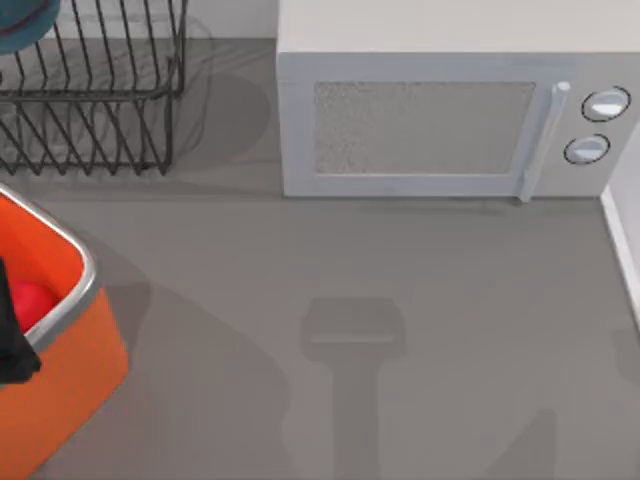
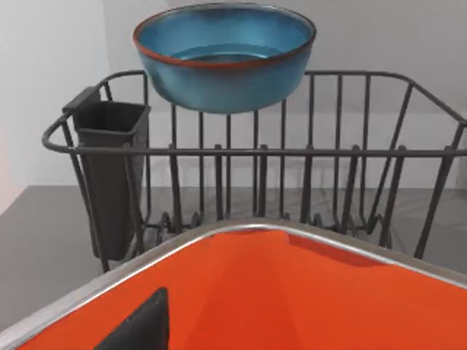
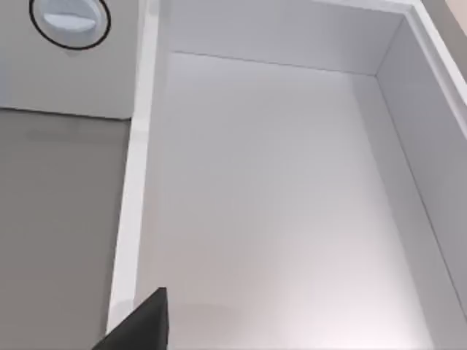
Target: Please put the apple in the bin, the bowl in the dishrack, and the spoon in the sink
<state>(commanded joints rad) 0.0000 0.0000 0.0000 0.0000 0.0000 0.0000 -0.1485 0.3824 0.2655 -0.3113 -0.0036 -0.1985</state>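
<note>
The red apple point(image 1: 30, 300) lies inside the orange bin point(image 1: 80, 350) at the table's left edge. My left gripper point(image 1: 12, 335) hangs over the bin right beside the apple, and a black part of it point(image 2: 139, 324) shows above the bin's orange inside point(image 2: 306, 292). The teal bowl point(image 2: 225, 55) with its reddish rim rests on top of the black wire dishrack point(image 2: 292, 153), also seen at the back left as bowl point(image 1: 25, 20) and dishrack point(image 1: 100, 100). My right gripper point(image 3: 142, 324) hovers above the white sink point(image 3: 292, 189). The spoon is out of view.
A white microwave point(image 1: 430, 130) stands at the back, its knob point(image 3: 69, 18) close to the sink. A dark cutlery holder point(image 2: 109, 168) hangs on the dishrack's end. The sink's rim point(image 1: 622, 250) runs along the right edge.
</note>
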